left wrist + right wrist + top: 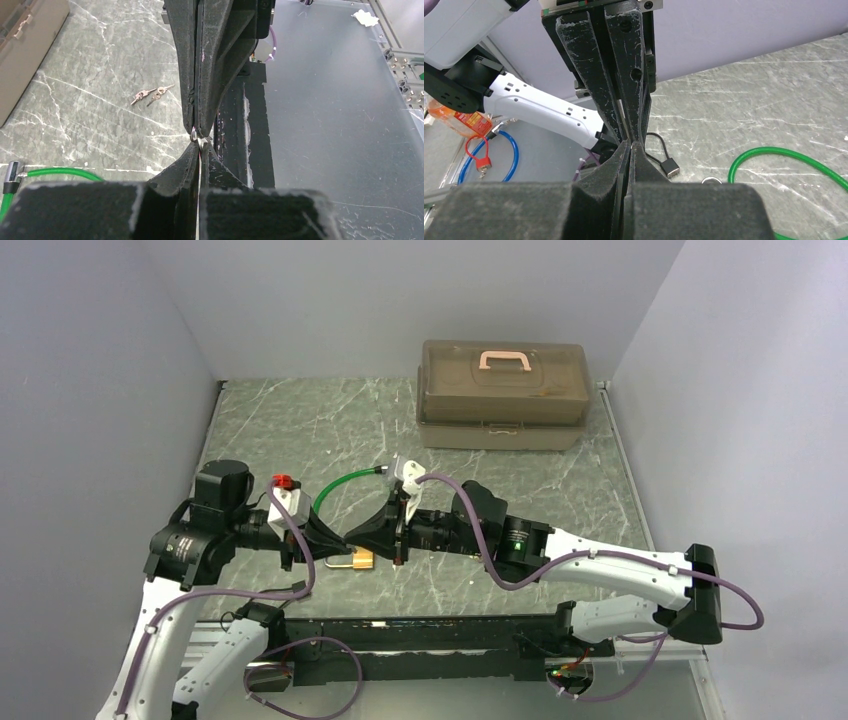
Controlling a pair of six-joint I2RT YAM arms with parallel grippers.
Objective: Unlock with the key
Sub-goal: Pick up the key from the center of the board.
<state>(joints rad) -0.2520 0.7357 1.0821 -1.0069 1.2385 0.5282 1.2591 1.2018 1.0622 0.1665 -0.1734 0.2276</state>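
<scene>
My two grippers meet tip to tip above the table's front middle. In the left wrist view my left gripper (199, 147) is shut. My right gripper (198, 131) points at it from the side, also shut. A tiny silver ring and a sliver of metal, the key (194, 133), show where the tips touch, pinched by both. Two more small silver keys (152, 94) lie loose on the stone top. The brass padlock (361, 560) lies on the table just below the left gripper (338, 540) and right gripper (356, 536). The right wrist view shows the right gripper (630, 145) shut against the left fingers (594, 75).
A brown toolbox (502, 390) with a pink handle stands at the back. A green cable (340, 485) loops behind the grippers, with a black plug (671, 167) near it. Off the front edge are a blue cable (514, 150) and a red tag (481, 161).
</scene>
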